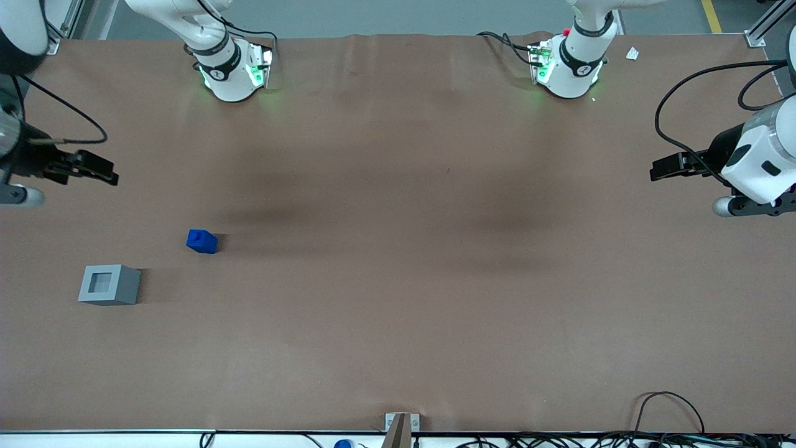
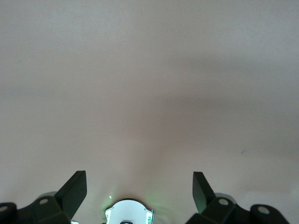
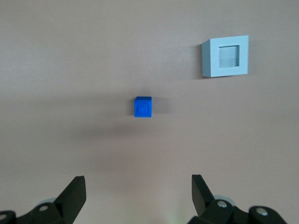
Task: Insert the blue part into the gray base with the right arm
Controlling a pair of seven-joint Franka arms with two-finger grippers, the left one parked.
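The blue part (image 1: 202, 241) sits on the brown table, its notch facing up; it also shows in the right wrist view (image 3: 143, 107). The gray base (image 1: 109, 285) stands nearer to the front camera than the blue part, toward the working arm's end, with its square recess facing up; it also shows in the right wrist view (image 3: 225, 56). My right gripper (image 1: 111, 174) hangs above the table, farther from the front camera than both and well apart from them. In the wrist view the gripper (image 3: 138, 189) is open wide and empty, with bare table between its fingers (image 3: 74, 192).
The two arm bases (image 1: 233, 71) (image 1: 569, 65) stand at the table's edge farthest from the front camera. The parked arm's gripper (image 1: 678, 167) hangs at its own end. A bracket (image 1: 401, 426) and cables (image 1: 668, 410) lie at the nearest edge.
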